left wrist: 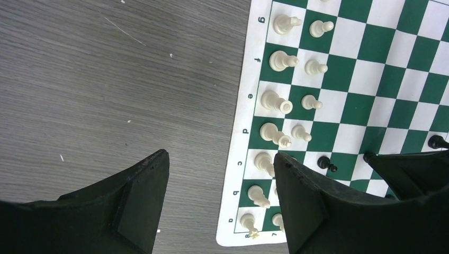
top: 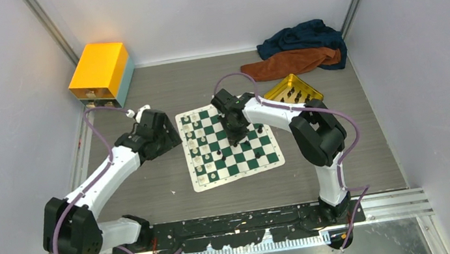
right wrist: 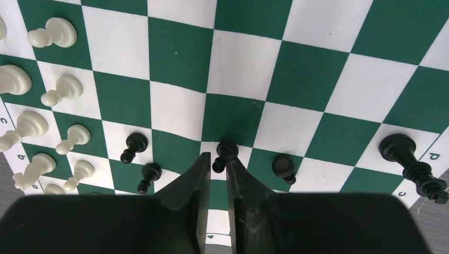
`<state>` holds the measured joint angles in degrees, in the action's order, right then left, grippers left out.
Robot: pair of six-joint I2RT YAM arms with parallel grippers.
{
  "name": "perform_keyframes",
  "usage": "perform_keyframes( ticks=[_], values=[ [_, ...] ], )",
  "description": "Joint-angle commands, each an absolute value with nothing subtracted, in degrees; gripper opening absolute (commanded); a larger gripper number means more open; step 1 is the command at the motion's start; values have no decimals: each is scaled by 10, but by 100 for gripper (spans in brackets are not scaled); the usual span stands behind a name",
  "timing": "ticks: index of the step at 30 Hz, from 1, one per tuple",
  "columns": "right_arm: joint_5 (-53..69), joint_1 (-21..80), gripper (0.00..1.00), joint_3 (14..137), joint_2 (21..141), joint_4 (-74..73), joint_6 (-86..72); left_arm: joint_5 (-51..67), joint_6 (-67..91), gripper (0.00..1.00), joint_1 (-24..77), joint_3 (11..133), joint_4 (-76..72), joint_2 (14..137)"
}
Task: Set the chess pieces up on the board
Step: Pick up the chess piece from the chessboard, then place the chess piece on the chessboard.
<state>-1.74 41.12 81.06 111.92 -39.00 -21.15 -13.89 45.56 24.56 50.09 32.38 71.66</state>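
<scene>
A grey wood-grain table (top: 152,189) enclosed by white walls carries two robot arms bolted at its near edge. Just beyond them, in the middle of the table, lies the green-and-white board (top: 256,159), turned slightly askew. The left hand (left wrist: 219,159) hovers over the bare table just beside the board's left border, its fingers spread wide with nothing between them. The white pieces (left wrist: 276,100) stand in two columns along that same left side of the board. Over the board's centre, the right hand (right wrist: 217,157) is closed to a narrow gap on a black pawn (right wrist: 226,149) standing on a square. Two more black pawns (right wrist: 135,143) stand just to its left, a fourth dark piece (right wrist: 283,165) to its right, and a taller black piece (right wrist: 402,148) by the right border. Farther back on the right, a gold tin (top: 293,88) holds several dark pieces. Behind it lie a blue cloth (top: 302,35) and an orange cloth (top: 293,62), and a yellow box (top: 100,71) sits in the far left corner.
</scene>
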Motion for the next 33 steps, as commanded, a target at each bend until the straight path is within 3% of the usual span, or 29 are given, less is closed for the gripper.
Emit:
perform_keyframes(
  ticks=[1, 14, 33],
  values=[
    [-15, 409, 22, 810, 1122, -377, -214, -144, 445, 73, 242, 506, 299, 720],
    [-35, 403, 7, 819, 1112, -393, -205, -143, 441, 73, 242, 516, 298, 730],
    [-52, 321, 4, 984, 1176, -446, -185, -141, 424, 73, 242, 537, 303, 745]
  ],
)
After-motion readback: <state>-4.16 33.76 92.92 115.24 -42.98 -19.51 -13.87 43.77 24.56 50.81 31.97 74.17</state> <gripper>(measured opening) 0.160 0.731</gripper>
